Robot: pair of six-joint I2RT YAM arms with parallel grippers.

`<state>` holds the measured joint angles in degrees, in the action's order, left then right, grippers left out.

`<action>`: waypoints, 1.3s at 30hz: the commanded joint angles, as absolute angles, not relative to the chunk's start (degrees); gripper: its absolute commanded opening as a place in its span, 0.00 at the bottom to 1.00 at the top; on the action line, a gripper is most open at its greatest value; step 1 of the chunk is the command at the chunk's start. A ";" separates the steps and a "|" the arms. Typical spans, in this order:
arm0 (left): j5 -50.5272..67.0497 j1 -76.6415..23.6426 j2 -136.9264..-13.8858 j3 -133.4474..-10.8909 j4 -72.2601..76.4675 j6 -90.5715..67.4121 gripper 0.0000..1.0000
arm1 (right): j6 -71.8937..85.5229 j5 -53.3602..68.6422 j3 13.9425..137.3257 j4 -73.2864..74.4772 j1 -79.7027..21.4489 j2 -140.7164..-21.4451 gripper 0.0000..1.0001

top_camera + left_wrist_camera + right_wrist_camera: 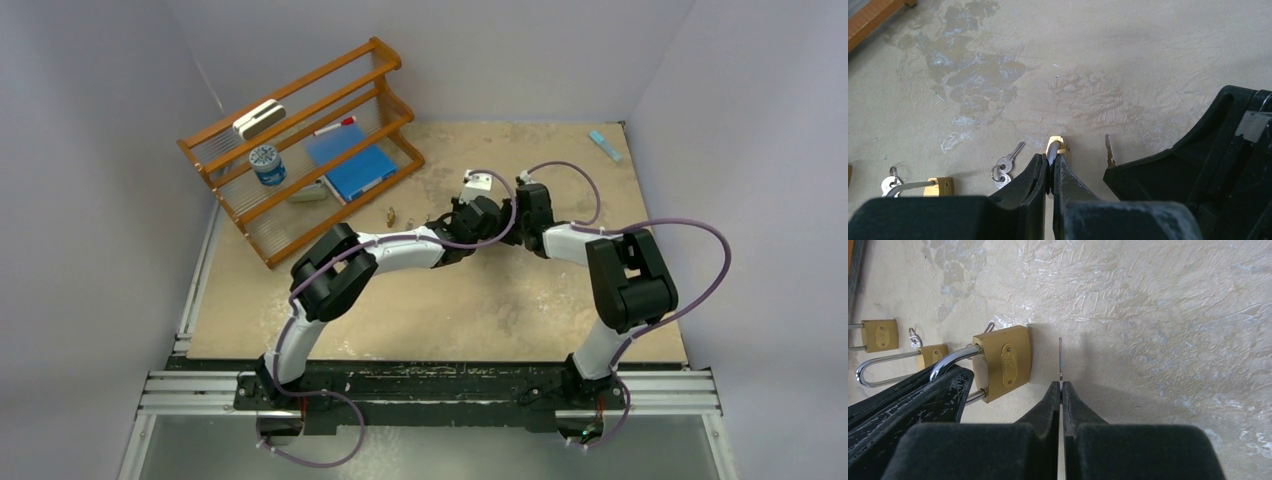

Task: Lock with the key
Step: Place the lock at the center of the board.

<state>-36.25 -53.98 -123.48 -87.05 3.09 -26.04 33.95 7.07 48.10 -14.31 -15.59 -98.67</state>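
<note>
The left fingers are pressed together on the steel shackle of a brass lock, whose body pokes out past their tips. The right fingers pinch the key by its head, so only the thin blade shows beyond them. In the right wrist view the blade stands just right of the lock's body, near it but apart, and not in it. Both arms meet over the far middle of the surface.

A second lock with a long shackle and a third lock lie further left on the surface, with a loose key pair on a ring near them.

The wooden rack at the far left holds a blue book and a round tin on its lower tier, a red-capped pen above the book, and a white block on the top rail.
</note>
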 commanded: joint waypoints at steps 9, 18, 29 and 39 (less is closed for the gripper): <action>-36.26 -54.16 -124.13 -91.92 3.85 -26.89 0.17 | 35.47 8.65 49.91 -17.15 -13.41 -99.01 0.00; -35.42 -54.23 -123.67 -92.42 4.11 -27.40 0.35 | 34.98 8.75 50.71 -17.40 -13.24 -100.38 0.00; -38.65 -54.01 -115.93 -87.21 8.17 -25.58 0.57 | 33.11 9.19 51.00 -15.99 -13.03 -100.10 0.46; -34.18 -47.70 -102.04 -73.88 15.36 -24.16 0.60 | 35.42 -1.51 47.99 -10.76 -13.00 -90.72 0.62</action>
<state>-36.18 -51.70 -109.56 -78.59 9.02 -25.43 33.95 5.08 49.25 -13.04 -13.32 -96.31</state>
